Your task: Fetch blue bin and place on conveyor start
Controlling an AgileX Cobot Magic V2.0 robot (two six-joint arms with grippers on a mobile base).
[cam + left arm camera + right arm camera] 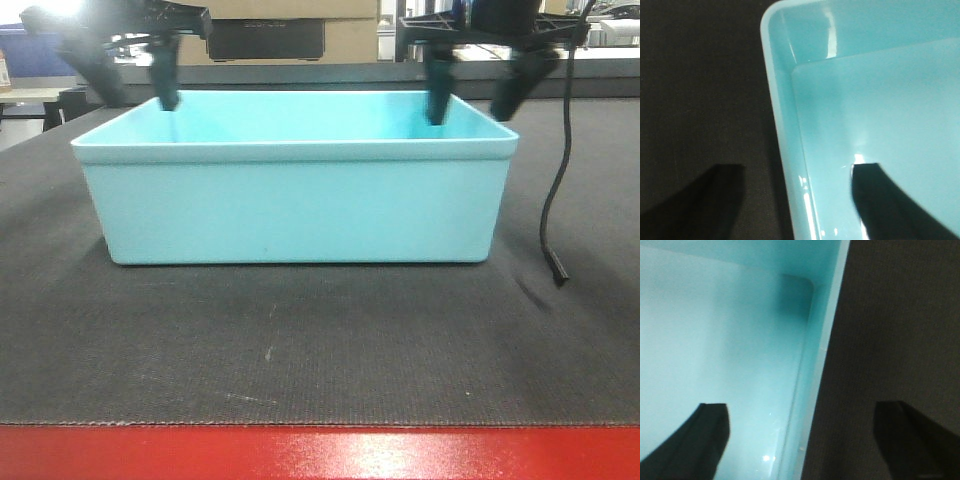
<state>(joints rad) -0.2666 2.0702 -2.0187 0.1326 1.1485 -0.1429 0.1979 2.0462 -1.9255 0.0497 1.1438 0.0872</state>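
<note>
Dark grey textured belt (300,340), red front edge; cardboard boxes (350,45) behind. Pale turquoise rectangular plastic bin (300,210) sits on the belt. Left gripper (135,85) and right gripper (475,100) spread wide, each straddling an end wall, gripping nothing.

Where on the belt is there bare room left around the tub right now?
Widest bare patch: the belt between the front wall of the blue bin and the red edge. Narrower bare strips flank the bin; a black cable hangs over the right one. Crowded: both side walls, straddled by the open left gripper and right gripper.
</note>
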